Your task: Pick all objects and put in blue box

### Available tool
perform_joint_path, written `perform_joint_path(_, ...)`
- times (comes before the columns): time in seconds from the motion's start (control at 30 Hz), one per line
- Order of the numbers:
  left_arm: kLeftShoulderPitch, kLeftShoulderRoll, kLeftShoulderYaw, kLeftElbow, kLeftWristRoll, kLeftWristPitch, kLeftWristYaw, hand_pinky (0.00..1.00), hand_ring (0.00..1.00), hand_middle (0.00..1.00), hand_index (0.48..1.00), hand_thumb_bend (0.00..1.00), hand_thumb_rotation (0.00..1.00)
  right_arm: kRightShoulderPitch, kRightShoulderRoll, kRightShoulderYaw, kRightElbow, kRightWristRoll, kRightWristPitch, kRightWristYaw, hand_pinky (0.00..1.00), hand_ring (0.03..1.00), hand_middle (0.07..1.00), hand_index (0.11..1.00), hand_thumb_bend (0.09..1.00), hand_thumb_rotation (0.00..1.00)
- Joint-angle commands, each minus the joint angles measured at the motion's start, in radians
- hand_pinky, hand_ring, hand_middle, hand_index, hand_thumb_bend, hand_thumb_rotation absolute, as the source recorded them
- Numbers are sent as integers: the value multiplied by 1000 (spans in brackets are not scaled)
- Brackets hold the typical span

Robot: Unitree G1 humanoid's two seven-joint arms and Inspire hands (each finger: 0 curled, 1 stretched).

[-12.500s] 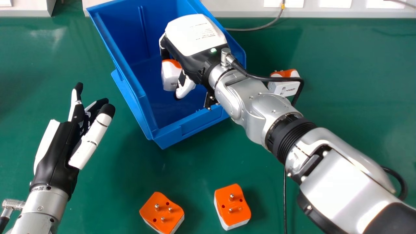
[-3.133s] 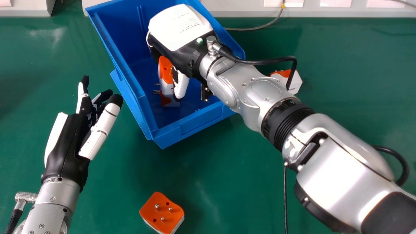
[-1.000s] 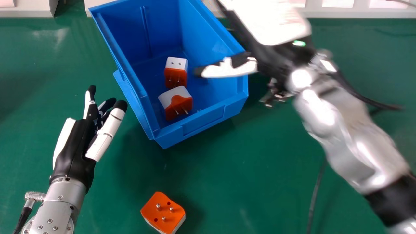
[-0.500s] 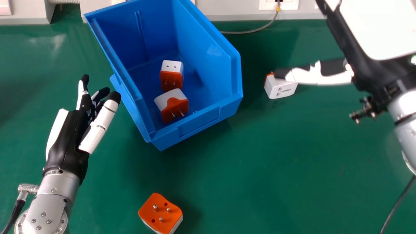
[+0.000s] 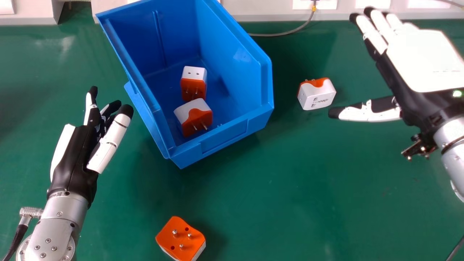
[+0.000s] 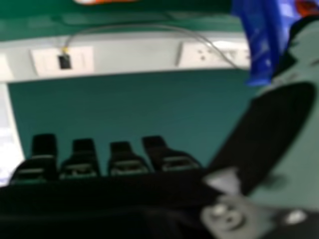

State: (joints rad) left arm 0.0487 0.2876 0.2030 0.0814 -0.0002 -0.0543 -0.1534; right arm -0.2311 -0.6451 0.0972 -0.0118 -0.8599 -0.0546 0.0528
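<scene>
Four plugs are in the work area: two on the table (image 5: 253, 203) and two in the box (image 5: 224, 134). The near plug (image 5: 181, 237) lies at the near edge, left of centre, pins up. It is well apart from the box. The left hand (image 5: 78, 159) is at the left, fingers relaxed and slightly bent, holding nothing.

The right hand (image 5: 420, 69) is at the far right, back upward. Its fingers extend toward the far side, its thumb stands wide to the left, and it has hold of nothing.

The right plug (image 5: 317, 95) rests on the table between box and right hand, its pins toward the far side. Key relation: the plug lies left of the palm, with the thumb tip just beside it on the near right. Its printed side runs roughly left to right; the true long axis cannot be told from this angle. The right hand is the nearer one and the likely choice for the next pick.

Clearance: the box's right wall is the limiting edge, with a strip of table between it and the plug. Shift the palm left over the plug before closing; a low thumb could push it toward that wall. More room exists on the near side.

Inside the box, the two boxed plugs (image 5: 193, 117) lie close together, one nearer than the other. Beyond, a cable (image 5: 290, 33) curves from the wall panel (image 5: 268, 11). By judgement, the task is half done.
</scene>
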Motion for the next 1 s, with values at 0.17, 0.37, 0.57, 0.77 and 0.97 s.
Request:
perform_joint_path(0.17, -20, 6, 4, 3, -8, -27, 3, 884, 922, 941, 956, 538, 812, -157, -18, 71, 170, -10, -48, -6, 915, 983, 1000, 976, 603, 595)
perform_joint_path(0.37, -23, 7, 3, 13, -6, -37, 4, 885, 922, 941, 956, 537, 812, -268, -7, 137, 341, -16, -83, -10, 922, 981, 1000, 978, 603, 601)
perform_joint_path(0.57, -22, 7, 4, 15, -8, -40, 3, 887, 922, 941, 957, 540, 813, -376, 18, 204, 488, -21, -83, 3, 945, 996, 1000, 995, 598, 605)
perform_joint_path(0.77, -15, 9, 7, 10, -9, -46, 0, 889, 922, 941, 957, 541, 814, -483, 42, 276, 644, -32, -90, 2, 955, 1000, 1000, 1000, 596, 608)
perform_joint_path(0.97, 1, 10, 7, -11, -8, -44, -1, 890, 922, 940, 957, 546, 814, -573, 59, 351, 789, -67, -92, -26, 965, 1000, 1000, 1000, 589, 605)
